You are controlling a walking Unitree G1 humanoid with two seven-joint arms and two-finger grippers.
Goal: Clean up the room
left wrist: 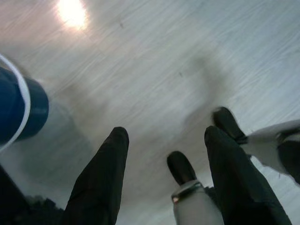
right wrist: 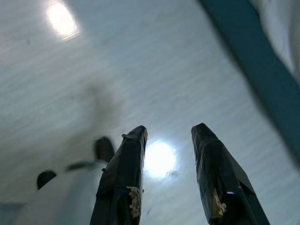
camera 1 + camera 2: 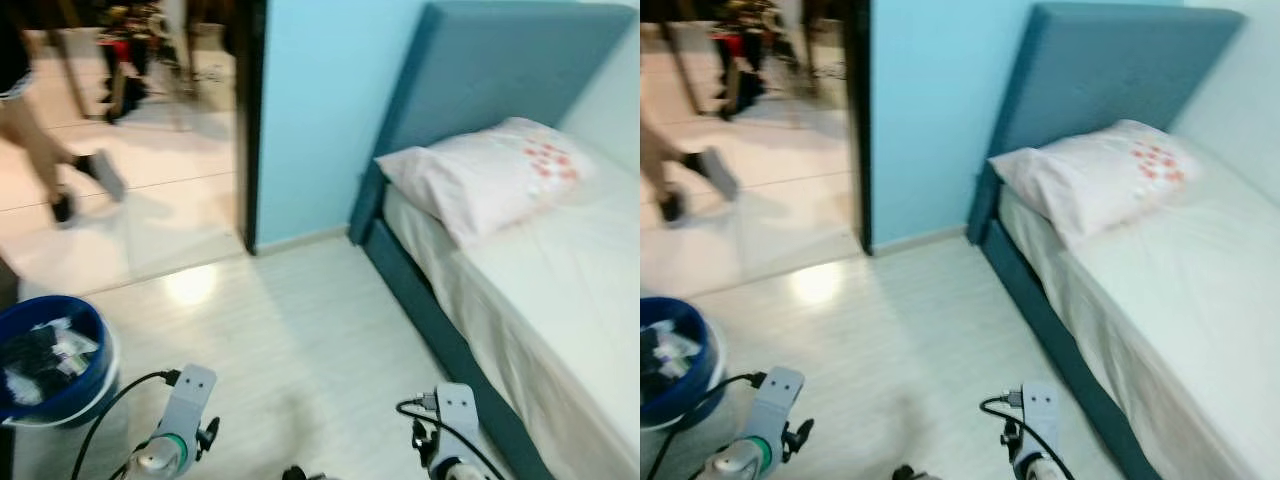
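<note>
A blue bin [image 3: 52, 362] with a white rim stands on the floor at my left, holding dark and white rubbish; its wall [image 1: 18, 110] also edges the left wrist view. My left gripper [image 1: 164, 140] hangs open above the pale wood floor, nothing between its black fingers [image 1: 101, 178]. My right gripper [image 2: 168, 136] is open too, over bare floor beside the bed's blue base [image 2: 253, 70]. Both silver arms [image 3: 180, 420] hang low at the bottom of the head views.
A bed [image 3: 540, 300] with a blue headboard and a white pillow [image 3: 490, 175] with red marks fills the right. A doorway [image 3: 130, 150] at the back left opens onto a tiled room where a person's legs [image 3: 60, 160] walk. Open floor lies ahead.
</note>
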